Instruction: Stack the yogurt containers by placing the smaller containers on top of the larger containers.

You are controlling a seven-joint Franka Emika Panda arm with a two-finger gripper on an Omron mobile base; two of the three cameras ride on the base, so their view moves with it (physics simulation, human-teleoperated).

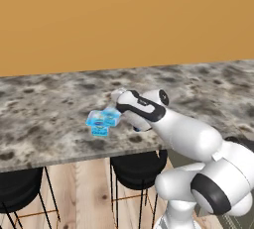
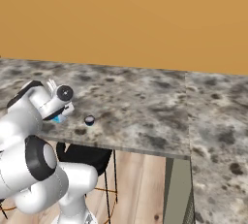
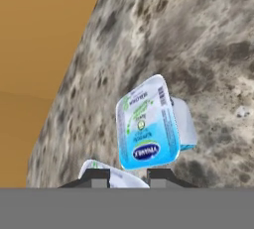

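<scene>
We're mid-carry w/ the small light-blue cup (image 3: 111,176): our gripper (image 3: 128,177) has its fingers clamped on the cup's pale rim, nearly together, at 6 o'clock in the hand view. The big square tub (image 3: 147,126) sits just past the tips, toward 12 o'clock, on the granite counter (image 3: 198,39). In the left base view the tub (image 1: 101,120) lies at approx 9 o'clock from the hand, close beside it. The tiny dark round cup (image 2: 89,120) stands apart near the counter edge, at 3 o'clock from the hand in the right base view.

Next move, as we judge it: centre the cup over the tub lid, lower, release. Lid looks tilted to the cam, so seating may need care.

Tub: translucent plastic, rounded corners, glossy printed lid, tapering base. Counter: mottled grey-brown stone, matte.
</scene>
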